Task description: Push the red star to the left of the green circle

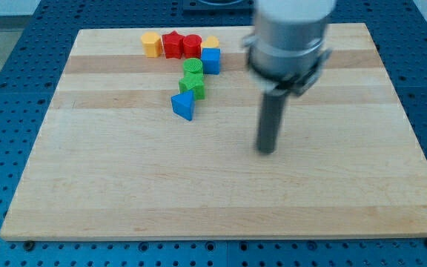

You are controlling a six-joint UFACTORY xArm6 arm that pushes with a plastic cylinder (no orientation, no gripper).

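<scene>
Near the board's top, red star (172, 44); my tip (266, 150) well right.

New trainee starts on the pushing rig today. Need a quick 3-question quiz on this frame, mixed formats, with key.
1. True or false: my tip is touching the red star.
2. Multiple choice: which block lies directly toward the view's right of the green circle? A) orange block B) blue cube C) blue triangle
3. Fill in: the blue triangle sits at the ______ end of the block cluster.

Key:
1. False; my tip stands apart on bare wooden board, toward the view's right and bottom of all blocks.
2. B, the blue cube.
3. Bottom (of the view), just below the green star.
</scene>
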